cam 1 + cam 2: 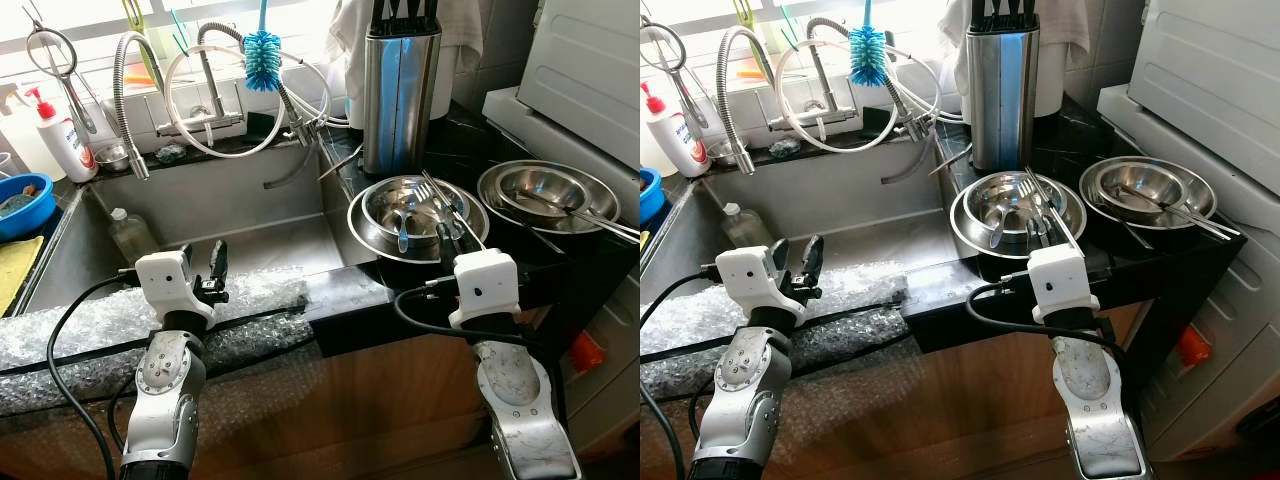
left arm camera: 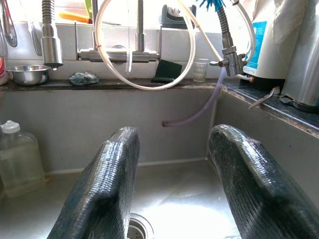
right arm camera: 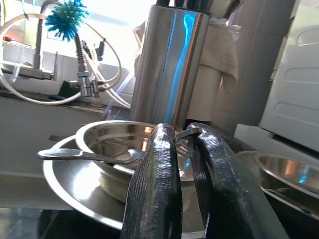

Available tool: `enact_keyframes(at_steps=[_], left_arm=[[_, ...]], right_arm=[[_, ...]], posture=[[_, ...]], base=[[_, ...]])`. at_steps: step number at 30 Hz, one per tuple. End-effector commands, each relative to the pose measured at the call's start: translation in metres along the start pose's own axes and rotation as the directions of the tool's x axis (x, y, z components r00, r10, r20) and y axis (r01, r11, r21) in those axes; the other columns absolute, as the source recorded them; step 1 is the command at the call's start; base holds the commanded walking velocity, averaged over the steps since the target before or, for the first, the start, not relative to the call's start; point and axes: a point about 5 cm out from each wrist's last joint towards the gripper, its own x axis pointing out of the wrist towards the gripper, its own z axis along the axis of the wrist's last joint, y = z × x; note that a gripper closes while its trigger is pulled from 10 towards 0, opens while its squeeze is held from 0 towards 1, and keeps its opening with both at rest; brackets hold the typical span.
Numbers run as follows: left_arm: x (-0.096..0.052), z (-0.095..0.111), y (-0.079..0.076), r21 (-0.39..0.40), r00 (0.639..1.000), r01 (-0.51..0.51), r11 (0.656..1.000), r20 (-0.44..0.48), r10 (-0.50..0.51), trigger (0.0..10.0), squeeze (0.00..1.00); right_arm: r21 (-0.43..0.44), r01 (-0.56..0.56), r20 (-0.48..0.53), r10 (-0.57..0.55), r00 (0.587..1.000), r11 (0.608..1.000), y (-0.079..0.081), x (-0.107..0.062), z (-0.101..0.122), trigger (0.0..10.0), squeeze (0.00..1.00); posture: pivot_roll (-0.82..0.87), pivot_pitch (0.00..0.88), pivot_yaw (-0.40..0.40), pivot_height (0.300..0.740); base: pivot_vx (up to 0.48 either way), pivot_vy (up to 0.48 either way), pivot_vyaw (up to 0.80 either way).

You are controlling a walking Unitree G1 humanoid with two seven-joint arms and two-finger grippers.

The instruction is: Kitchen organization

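While both arms reach forward from the lower edge of the frame, the steel sink (image 1: 250,215) fills the centre left, with bubble wrap (image 1: 90,325) laid along its front rim. Right of the sink, the black table (image 1: 470,150) carries the task's items.

The tall steel knife block (image 1: 400,90) stands upright at upper centre, behind the bowls. The near stack of steel bowls (image 1: 372,228) sits at the table's front edge, centre right, holding cutlery (image 1: 435,205). A second stack of steel bowls (image 1: 590,190) lies to its right, well apart from the sink, also with utensils in it.

A blue bottle brush (image 1: 263,58) hangs over the taps at upper centre. A plastic bottle (image 1: 130,235) stands inside the sink at its left.

The left claw (image 1: 202,262) hovers over the sink's front rim, fingers (image 2: 99,184) spread wide, holding nothing.

The right claw (image 3: 184,137) sits at the near bowl stack, fingers narrow, apparently closed on a metal utensil handle (image 3: 190,132); contact is not fully clear.
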Motion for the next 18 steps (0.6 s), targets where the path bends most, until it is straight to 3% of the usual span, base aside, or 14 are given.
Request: enact_keyframes(at_steps=[1,9,18], left_arm=[[-0.001,-0.003,0.004,0.021,1.000,-0.013,1.000,-0.017,0.013,10.0,0.00],[-0.002,-0.003,0.006,0.024,1.000,-0.019,1.000,-0.015,0.020,10.0,0.00],[-0.001,-0.002,0.006,0.019,1.000,-0.019,1.000,-0.012,0.019,10.0,0.00]], right_arm=[[0.030,-0.033,-0.002,0.033,0.999,0.999,0.007,0.001,0.000,0.0,0.00],[0.066,-0.108,0.013,0.108,0.994,0.992,0.018,0.000,0.003,0.0,0.00],[0.063,-0.080,0.043,0.077,0.996,0.995,0.014,0.004,0.010,0.0,0.00]], posture=[[-0.13,0.000,0.114,0.740],[-0.12,0.000,0.112,0.740],[-0.12,0.000,0.113,0.740]], base=[[0.000,0.000,0.00],[0.000,0.000,0.00],[0.000,0.000,0.00]])
